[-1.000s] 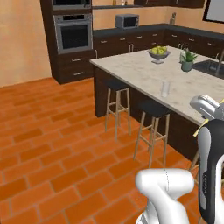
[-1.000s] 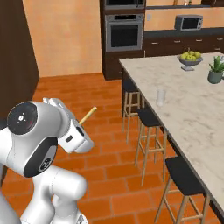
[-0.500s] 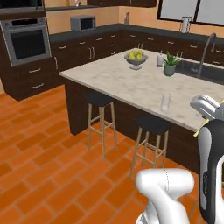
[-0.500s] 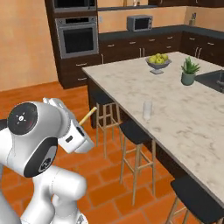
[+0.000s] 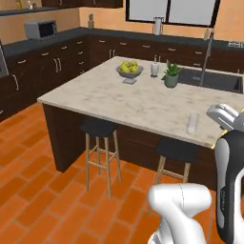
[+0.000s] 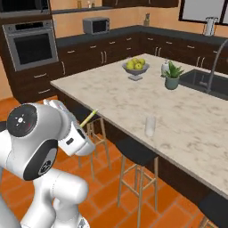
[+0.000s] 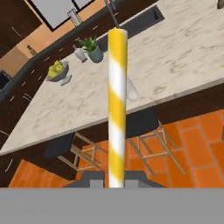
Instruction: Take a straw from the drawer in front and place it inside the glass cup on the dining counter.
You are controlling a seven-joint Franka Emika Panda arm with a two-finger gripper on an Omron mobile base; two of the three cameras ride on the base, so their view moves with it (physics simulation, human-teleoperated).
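While the jaws stay closed tight on one straw (image 7: 117, 109), that straw, striped yellow and white, rises straight up the middle of the hand view; from the right base view just its tip (image 6: 88, 117) pokes out past the gripper (image 6: 80, 133), held off the floor and short of the table (image 5: 143, 102). One glass cup (image 5: 192, 123) stands near the table's near edge, apart from one fruit bowl (image 5: 129, 72), one potted plant (image 5: 171, 75) and one white bottle (image 5: 154, 69) farther back. Two stools (image 5: 100, 128) are tucked under the near edge in the left base view, the second (image 5: 177, 150) partly behind the arm. One dark sink (image 6: 209, 82) is set into the table, cut off at the frame's edge. The finger tips are mostly hidden at the bottom of the hand view.
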